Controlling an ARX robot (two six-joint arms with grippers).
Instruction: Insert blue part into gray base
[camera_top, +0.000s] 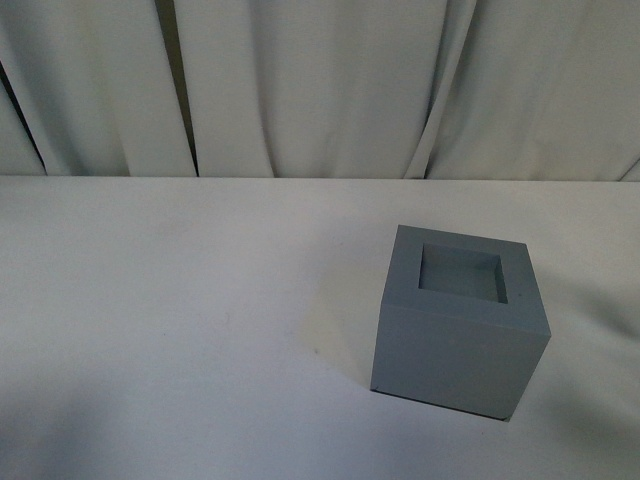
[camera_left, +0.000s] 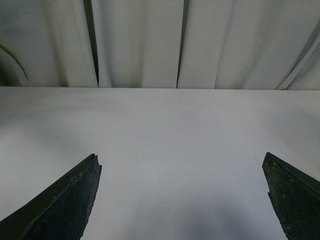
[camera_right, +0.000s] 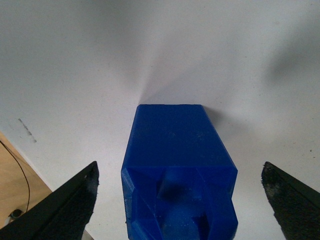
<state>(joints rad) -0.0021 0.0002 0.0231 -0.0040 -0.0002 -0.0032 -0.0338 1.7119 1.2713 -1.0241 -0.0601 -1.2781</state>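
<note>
On the white table (camera_top: 150, 330) the gray base (camera_top: 455, 345) sits right of centre in the front view, recess facing up. The blue part (camera_right: 177, 165) stands upright inside the right gripper (camera_right: 180, 167), whose widely spread fingers touch it on neither side. The left gripper (camera_left: 181, 157) likewise gapes above the table.

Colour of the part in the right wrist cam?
The blue part is bright blue; right wrist view.

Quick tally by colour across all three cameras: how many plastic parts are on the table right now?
Blue: 1, the blue part, seen only in the right wrist view.
Gray: 1, the gray base, in the front view, with its recess empty.
Total: 2
</note>
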